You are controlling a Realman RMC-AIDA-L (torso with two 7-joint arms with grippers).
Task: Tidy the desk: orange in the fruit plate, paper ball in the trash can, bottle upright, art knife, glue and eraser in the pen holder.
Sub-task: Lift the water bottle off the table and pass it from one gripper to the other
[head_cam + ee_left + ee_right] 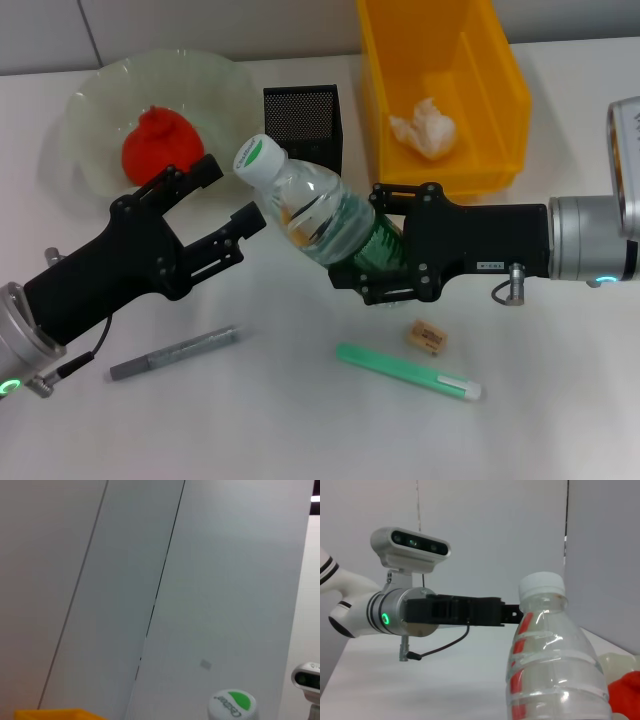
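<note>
Nearest on the tabletop (300, 420) lie a green pen (408, 371), a grey pen (175, 352) and the eraser (426, 336). Above them the right gripper (372, 245) has its jaws clamped on the bottle (320, 216), tilted with its cap toward the left gripper (225, 195), whose jaws stand wide just beside the cap. Farther back, the orange (160, 143) sits in the fruit plate (95, 110), the pen holder (302, 120) stands beside it, and the paper ball (424, 127) lies in the trash can (500, 90).

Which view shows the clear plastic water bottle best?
The head view: the whole clear plastic water bottle, tilted, in the right gripper. The right wrist view shows its upper half; the left wrist view only its cap.
</note>
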